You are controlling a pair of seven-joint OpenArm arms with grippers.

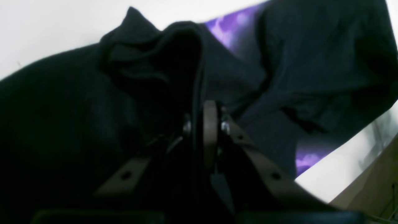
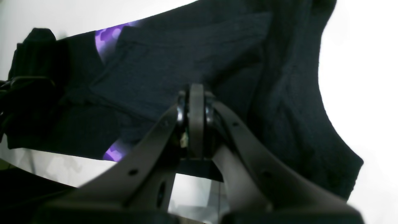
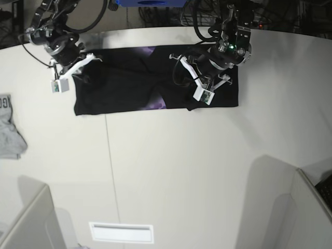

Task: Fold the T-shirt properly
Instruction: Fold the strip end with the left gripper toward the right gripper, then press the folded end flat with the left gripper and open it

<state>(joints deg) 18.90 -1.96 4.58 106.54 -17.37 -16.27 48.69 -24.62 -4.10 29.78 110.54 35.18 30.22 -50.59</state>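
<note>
Fingers [image 1: 210, 130] of the left gripper [image 1: 202, 127] are seen clenched on a black fold of the T-shirt [image 1: 311, 62], which rises above them. The right gripper [image 2: 196, 121] is likewise closed, but nothing is pinched at its tips. Beyond both, the T-shirt [image 3: 129, 88] is spread as a band on the white table [image 3: 181, 171]; a grey garment [image 3: 9, 129] lies well apart.

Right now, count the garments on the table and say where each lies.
2. The black T-shirt lies spread along the table's far edge, between the right tool and left tool. A small grey garment lies at the base view's left edge, partly cut off.
</note>
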